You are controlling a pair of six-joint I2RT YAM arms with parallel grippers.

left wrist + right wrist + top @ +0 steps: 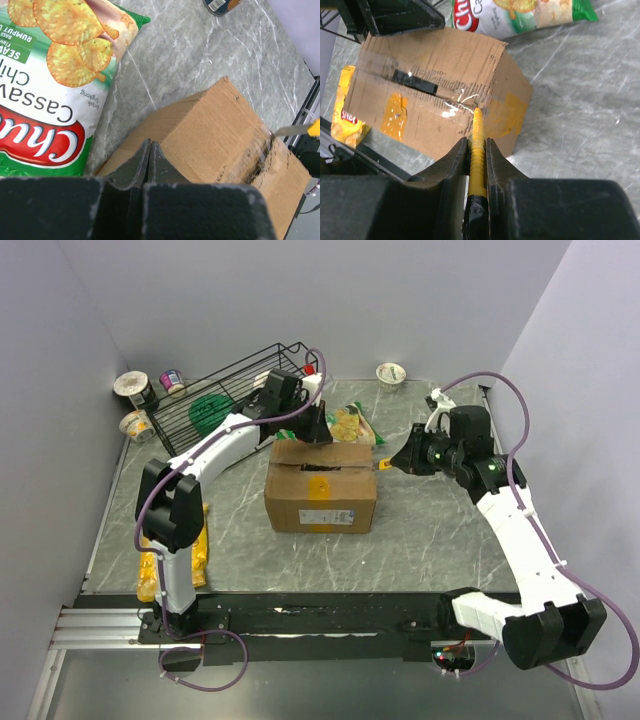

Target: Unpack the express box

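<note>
Express box [427,60] just ahead of right tool [476,144], yellow cutter [478,125] tip at its taped edge

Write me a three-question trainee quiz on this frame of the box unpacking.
1. True or false: the right fingers hold a yellow cutter.
2. Are the left fingers open or shut?
3. The green chip bag lies: A inside the express box; B on the table beyond it; C on top of it.
Key: 1 true; 2 shut; 3 B.
</note>
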